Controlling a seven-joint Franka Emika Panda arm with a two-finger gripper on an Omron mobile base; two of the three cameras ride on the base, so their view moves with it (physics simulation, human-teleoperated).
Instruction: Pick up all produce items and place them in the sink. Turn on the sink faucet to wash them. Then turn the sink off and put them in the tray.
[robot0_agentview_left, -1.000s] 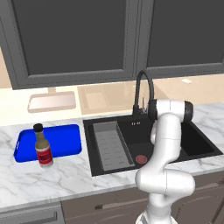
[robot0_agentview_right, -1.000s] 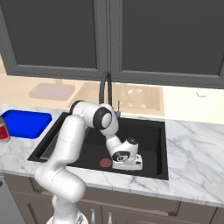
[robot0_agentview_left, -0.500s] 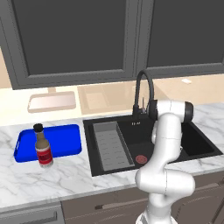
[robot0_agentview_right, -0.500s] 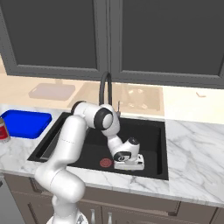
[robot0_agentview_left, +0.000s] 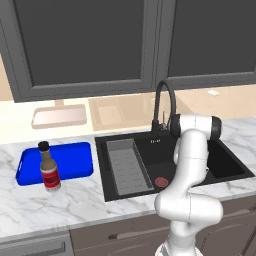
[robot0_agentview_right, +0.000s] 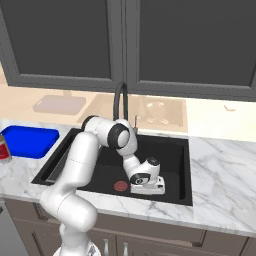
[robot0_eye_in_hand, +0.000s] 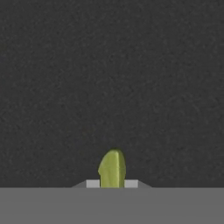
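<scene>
Low in the black sink (robot0_agentview_right: 170, 155), close to its front wall and just right of the red drain (robot0_agentview_right: 120, 186), my gripper (robot0_agentview_right: 148, 187) points down at the basin floor. In the hand view the small yellow-green produce item (robot0_eye_in_hand: 112, 168) stands between the fingertips of my gripper (robot0_eye_in_hand: 112, 183), and the pale pads (robot0_eye_in_hand: 92, 183) press it from both sides. The black gooseneck sink faucet (robot0_agentview_left: 165, 95) rises behind the sink (robot0_agentview_left: 220, 165). The blue tray (robot0_agentview_left: 70, 155) lies on the counter left of the basin.
A brown red-labelled bottle (robot0_agentview_left: 49, 167) stands at the blue tray's front left edge. A pale pink reflection of the blue tray shows in the backsplash. A grey ribbed rack (robot0_agentview_left: 127, 165) fills the sink's left part. Dark cabinets hang overhead.
The jaws have closed in from wide apart onto the fruit. The arm and hand have stayed in about the same spot inside the sink.
</scene>
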